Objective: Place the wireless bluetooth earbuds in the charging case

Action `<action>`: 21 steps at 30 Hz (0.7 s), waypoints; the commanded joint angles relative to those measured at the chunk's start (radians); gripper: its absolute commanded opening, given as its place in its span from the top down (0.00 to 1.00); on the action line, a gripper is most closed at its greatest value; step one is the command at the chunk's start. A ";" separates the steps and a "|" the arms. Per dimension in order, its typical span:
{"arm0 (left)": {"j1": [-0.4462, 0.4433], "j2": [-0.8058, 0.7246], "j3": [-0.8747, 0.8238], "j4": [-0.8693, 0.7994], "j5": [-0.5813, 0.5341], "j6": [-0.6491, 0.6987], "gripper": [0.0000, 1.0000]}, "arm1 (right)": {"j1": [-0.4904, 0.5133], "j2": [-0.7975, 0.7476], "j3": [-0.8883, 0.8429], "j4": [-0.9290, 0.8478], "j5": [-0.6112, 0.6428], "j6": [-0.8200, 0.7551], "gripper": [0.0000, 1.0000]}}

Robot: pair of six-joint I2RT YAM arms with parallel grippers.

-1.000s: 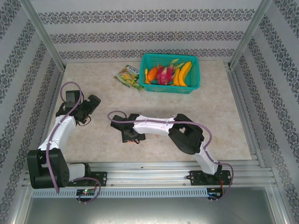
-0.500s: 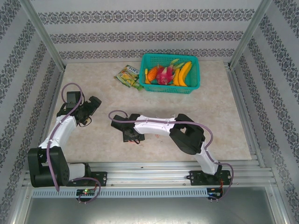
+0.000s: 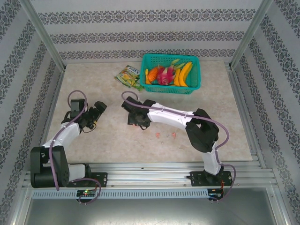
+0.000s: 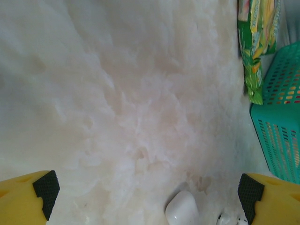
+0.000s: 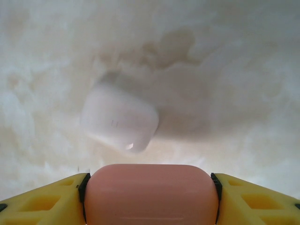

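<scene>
Fingers (image 5: 47,197) of the right gripper (image 5: 150,199) were clamped on the pink case (image 5: 150,185), probably to reposition it, while left gripper (image 4: 148,190) hung wide open.

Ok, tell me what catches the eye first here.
The teal basket of bright fruit at the far edge of the table stands out most, with a green snack bag beside it. Closer in, the right gripper clamps a pink case, and a white case lies on the table just beyond it.
</scene>
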 commanded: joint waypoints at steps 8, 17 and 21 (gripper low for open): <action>-0.208 -0.078 -0.217 0.465 0.033 -0.046 0.00 | -0.148 -0.011 0.019 0.147 -0.131 0.099 0.39; -0.408 -0.085 -0.230 0.634 -0.075 0.044 0.05 | -0.223 -0.026 -0.025 0.302 -0.262 0.227 0.39; -0.467 -0.045 -0.183 0.654 -0.128 0.087 0.12 | -0.229 -0.025 -0.017 0.322 -0.289 0.262 0.39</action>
